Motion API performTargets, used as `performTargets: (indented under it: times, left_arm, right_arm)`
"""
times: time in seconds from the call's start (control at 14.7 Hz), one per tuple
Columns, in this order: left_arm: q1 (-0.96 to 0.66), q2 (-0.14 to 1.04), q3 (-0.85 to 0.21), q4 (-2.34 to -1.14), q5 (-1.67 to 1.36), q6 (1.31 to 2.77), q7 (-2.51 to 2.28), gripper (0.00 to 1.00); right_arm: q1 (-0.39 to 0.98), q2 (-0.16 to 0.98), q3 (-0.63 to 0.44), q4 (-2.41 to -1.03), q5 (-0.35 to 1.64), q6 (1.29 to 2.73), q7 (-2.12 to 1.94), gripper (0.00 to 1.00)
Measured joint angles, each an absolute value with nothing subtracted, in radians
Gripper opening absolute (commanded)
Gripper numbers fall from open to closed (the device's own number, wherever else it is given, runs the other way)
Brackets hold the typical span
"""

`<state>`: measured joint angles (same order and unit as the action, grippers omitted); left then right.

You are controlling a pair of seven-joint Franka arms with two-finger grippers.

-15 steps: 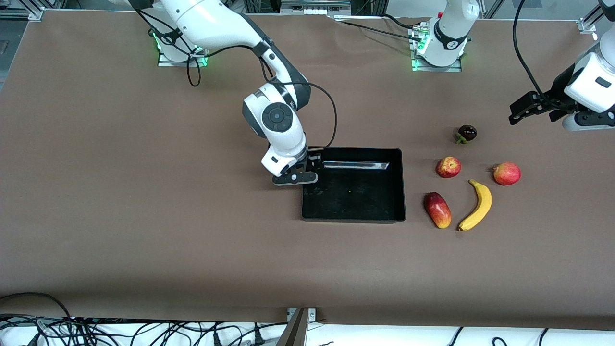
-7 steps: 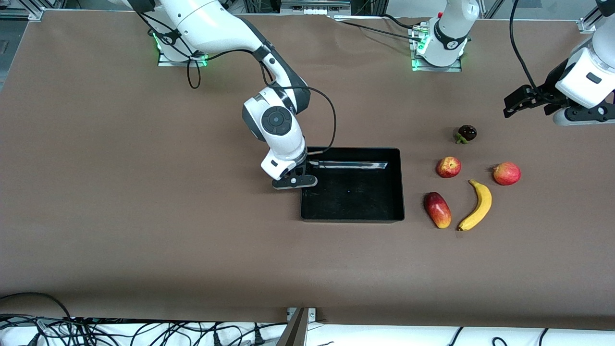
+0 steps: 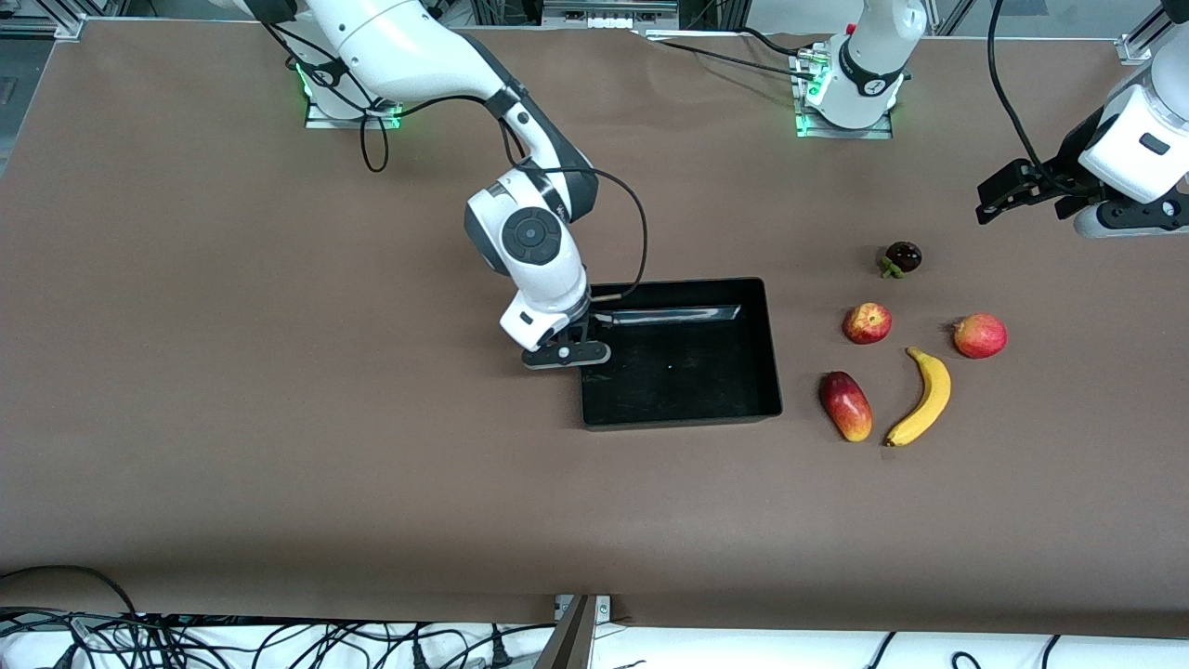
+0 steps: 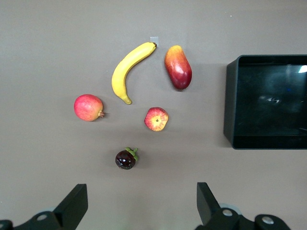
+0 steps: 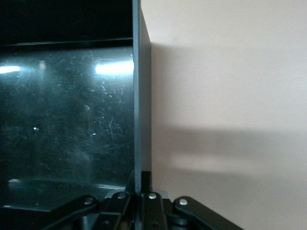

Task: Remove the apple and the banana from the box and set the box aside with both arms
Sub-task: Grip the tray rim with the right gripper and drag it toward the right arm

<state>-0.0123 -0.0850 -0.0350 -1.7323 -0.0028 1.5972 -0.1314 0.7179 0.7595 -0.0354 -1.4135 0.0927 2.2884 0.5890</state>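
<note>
Right gripper (image 3: 583,346) clamped on tray (image 3: 754,348) wall at its 9 o'clock; left gripper (image 3: 1008,190), fingers apart, aloft over table (image 3: 279,372); banana (image 3: 924,398), apple (image 3: 867,322) at tray's 3 o'clock.

glossy black box (image 3: 683,409), yellow banana (image 3: 924,398), red-yellow apple (image 3: 867,322)

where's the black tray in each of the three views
Front view: the black tray sits mid-table, its wall at the right arm's end pinched by the right gripper.
Left wrist view: the tray is cut off by the picture's edge, beside the mango.
Right wrist view: the tray's wall runs up from the closed gripper.
Shared landmark: the tray's glossy floor.
</note>
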Motion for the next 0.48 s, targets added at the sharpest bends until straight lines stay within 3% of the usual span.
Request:
performTargets:
  times: [0.48]
  left_arm:
    - [-0.013,-0.085,-0.035,-1.732,-0.003,1.597,-0.131,1.00]
  right_arm:
    - [0.421,0.568,-0.062,-1.408,0.114,2.006,0.266,0.00]
